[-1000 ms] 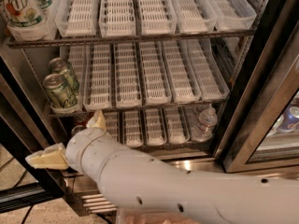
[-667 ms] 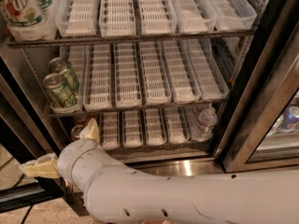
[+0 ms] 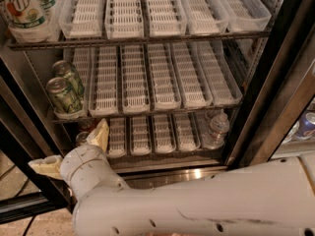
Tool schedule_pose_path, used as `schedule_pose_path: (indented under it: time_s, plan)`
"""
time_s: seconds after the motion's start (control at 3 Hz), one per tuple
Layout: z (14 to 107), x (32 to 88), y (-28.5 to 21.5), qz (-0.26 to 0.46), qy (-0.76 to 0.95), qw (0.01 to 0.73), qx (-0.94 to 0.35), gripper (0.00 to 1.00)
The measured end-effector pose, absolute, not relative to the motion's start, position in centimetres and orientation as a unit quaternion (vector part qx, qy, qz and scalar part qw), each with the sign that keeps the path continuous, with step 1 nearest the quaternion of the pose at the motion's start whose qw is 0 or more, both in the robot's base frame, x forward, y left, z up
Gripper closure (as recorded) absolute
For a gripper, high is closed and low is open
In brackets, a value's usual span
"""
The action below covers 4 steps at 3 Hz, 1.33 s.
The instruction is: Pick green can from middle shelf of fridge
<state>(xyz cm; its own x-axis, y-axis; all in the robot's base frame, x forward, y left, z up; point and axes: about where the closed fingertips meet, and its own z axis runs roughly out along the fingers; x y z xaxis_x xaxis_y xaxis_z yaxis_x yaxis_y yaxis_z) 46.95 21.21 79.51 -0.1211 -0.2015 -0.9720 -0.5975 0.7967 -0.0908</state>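
Green can [image 3: 63, 96] stands upright at the front-left of the middle shelf [image 3: 162, 112], w/ a twin can [image 3: 69, 72] just behind. Prob. light, rigid but dentable, slick sides, so take it mid-body. End effector [image 3: 69, 145] hangs below-left of it, fingers apart, empty.

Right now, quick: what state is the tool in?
The tool: open, holding nothing, low left, below the front green can on the middle shelf.

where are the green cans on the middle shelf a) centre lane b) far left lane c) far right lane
b: both green cans stand one behind the other in the far left lane of the middle shelf; the gripper hangs open below them.
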Motion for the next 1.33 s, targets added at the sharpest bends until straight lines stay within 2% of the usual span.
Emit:
schedule_pose_path:
  time_s: [0.67,1.0,1.33]
  plan:
    - [83.1,51.2,13.4,0.039,0.707,0.685,-0.171,0.0]
    - [84.8,51.8,11.3,0.007,0.692,0.708,-0.139,0.0]
    - [84.8,51.8,11.3,0.007,0.692,0.708,-0.139,0.0]
